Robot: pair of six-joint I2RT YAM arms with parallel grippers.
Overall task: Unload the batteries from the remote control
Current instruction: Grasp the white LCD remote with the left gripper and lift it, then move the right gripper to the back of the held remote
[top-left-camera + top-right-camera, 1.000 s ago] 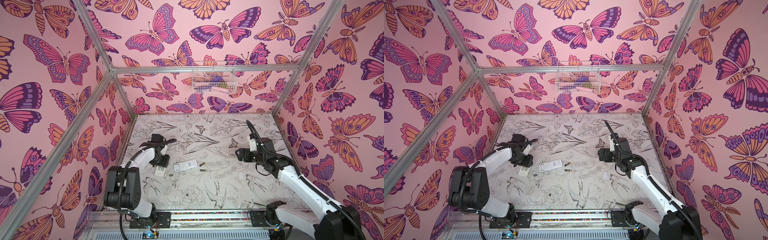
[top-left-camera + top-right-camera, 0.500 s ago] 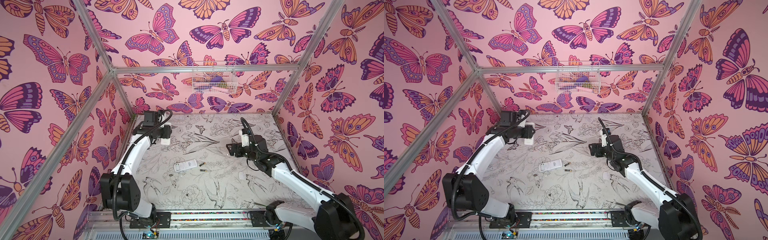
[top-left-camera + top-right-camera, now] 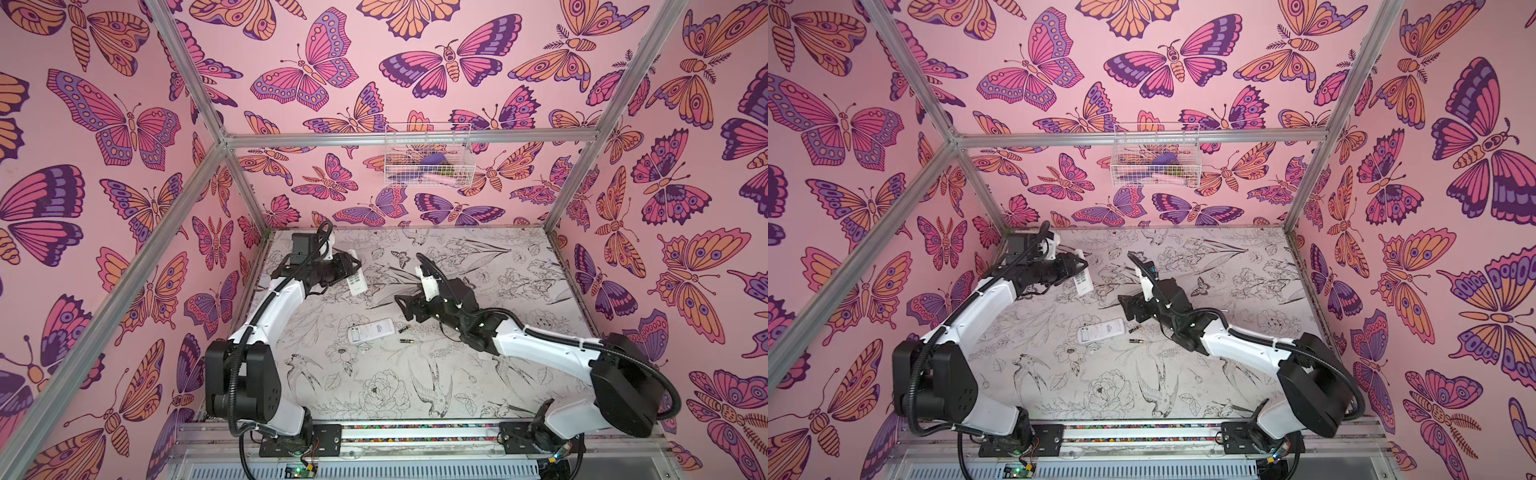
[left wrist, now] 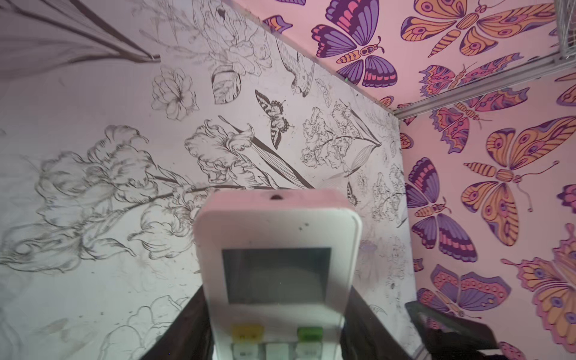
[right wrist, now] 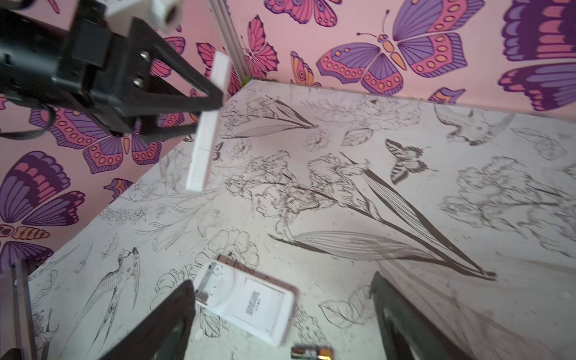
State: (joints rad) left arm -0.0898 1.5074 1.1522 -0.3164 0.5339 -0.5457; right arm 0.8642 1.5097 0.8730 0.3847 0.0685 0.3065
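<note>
Probably light, stiff and roll-prone, the batteries (image 3: 406, 340) suit a mid-barrel pinch; left tool (image 3: 355, 268) clamps a remote (image 3: 358, 286), right tool (image 3: 402, 311) stands apart.

Top views: bright, even, diffuse light, no glare; only soft, faint shadows on the table (image 3: 457, 374). Wide-angle bowing toward the corners. Left wrist: held remote (image 4: 277, 265) sits close to the lens, slightly soft, pink cast. Right wrist: open remote (image 5: 249, 308) and battery (image 5: 311, 353) smeared, frame edges stretched.
</note>
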